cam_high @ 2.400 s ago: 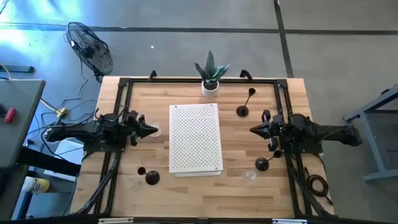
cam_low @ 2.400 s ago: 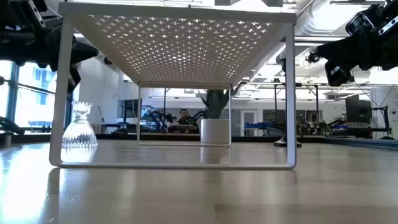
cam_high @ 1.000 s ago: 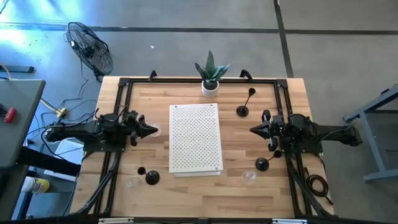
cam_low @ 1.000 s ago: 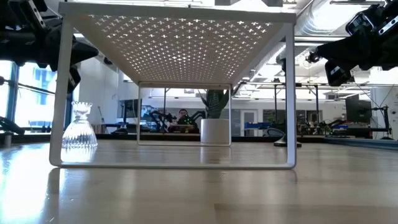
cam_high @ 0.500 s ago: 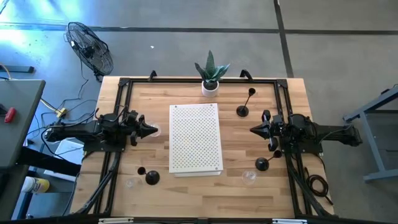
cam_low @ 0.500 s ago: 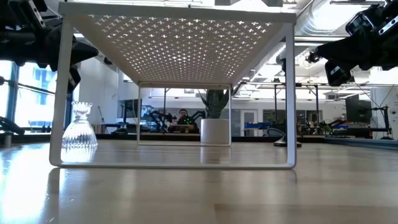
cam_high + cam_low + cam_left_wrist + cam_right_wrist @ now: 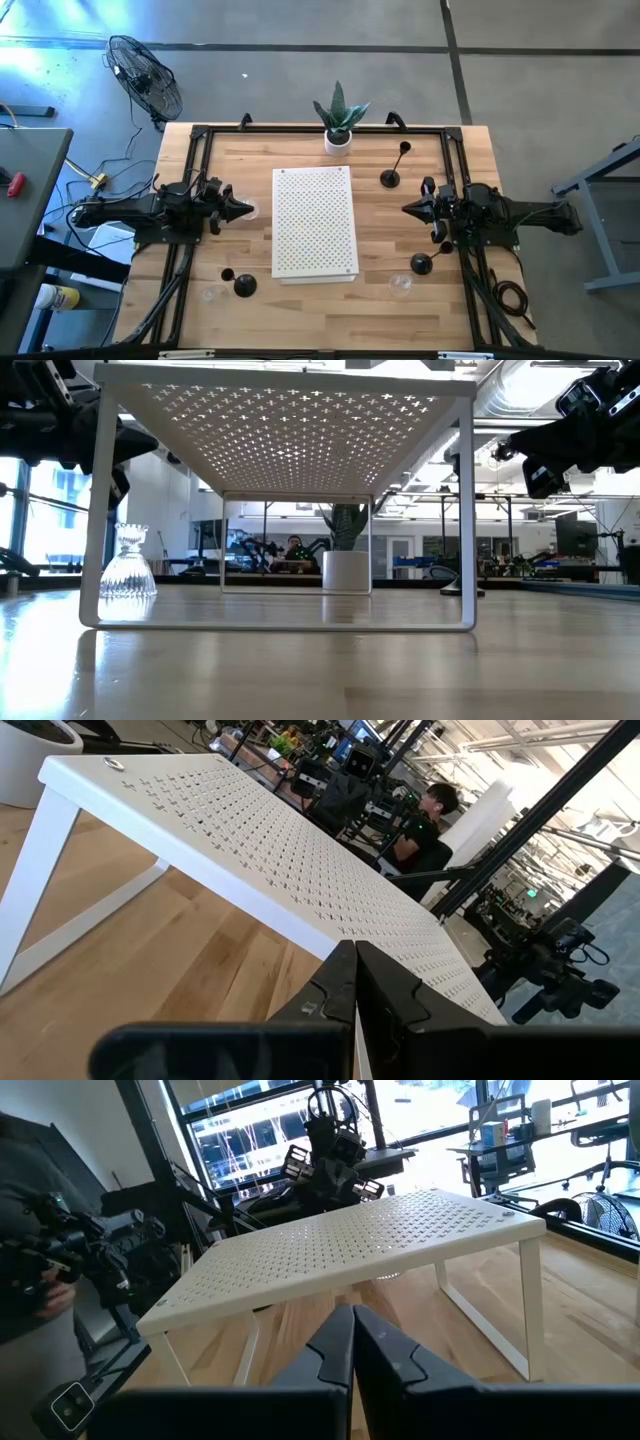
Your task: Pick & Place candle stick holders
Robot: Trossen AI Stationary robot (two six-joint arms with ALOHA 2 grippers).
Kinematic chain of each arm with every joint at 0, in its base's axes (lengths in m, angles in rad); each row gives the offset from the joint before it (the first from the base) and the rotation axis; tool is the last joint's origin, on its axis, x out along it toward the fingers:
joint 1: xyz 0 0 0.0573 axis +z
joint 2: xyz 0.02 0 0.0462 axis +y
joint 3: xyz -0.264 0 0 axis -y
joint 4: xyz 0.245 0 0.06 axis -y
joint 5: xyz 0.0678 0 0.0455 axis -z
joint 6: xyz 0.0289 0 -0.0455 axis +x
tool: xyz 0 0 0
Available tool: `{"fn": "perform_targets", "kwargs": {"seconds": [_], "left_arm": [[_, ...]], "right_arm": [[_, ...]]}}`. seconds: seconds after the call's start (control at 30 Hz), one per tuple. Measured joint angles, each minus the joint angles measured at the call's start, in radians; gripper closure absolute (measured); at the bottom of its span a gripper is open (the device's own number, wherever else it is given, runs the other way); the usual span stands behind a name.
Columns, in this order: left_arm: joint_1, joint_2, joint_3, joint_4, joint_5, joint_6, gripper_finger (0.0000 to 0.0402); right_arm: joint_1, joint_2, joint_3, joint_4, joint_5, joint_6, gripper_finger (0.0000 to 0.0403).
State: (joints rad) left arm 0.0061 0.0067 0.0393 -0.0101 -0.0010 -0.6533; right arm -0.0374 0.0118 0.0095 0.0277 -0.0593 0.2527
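candle stick holders (image 7: 389,178) stand scattered along the table's (image 7: 250,170) edges. both the left gripper (image 7: 246,209) and right gripper (image 7: 408,209) have fingers together, holding nothing.

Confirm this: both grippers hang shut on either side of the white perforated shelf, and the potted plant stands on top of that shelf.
Not quite. In the high view the potted plant stands on the table beyond the white perforated shelf, not on it. The left gripper and right gripper do flank it, shut.

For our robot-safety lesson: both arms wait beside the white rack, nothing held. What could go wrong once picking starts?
1. The clear glass holder barely shows against the wood, so a gripper could misjudge and tip it.
2. The tall-stemmed black holder looks top-heavy; a nudge may topple it.
3. The right gripper might clip the white rack when reaching across.
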Motion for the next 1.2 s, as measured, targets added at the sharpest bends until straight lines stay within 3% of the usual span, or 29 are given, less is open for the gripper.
{"fn": "perform_targets", "kwargs": {"seconds": [1.2], "left_arm": [[0.000, 0.000, 0.000, 0.007, -0.062, -0.058, 0.0400]], "right_arm": [[0.000, 0.000, 0.000, 0.000, 0.000, 0.000, 0.0402]]}}
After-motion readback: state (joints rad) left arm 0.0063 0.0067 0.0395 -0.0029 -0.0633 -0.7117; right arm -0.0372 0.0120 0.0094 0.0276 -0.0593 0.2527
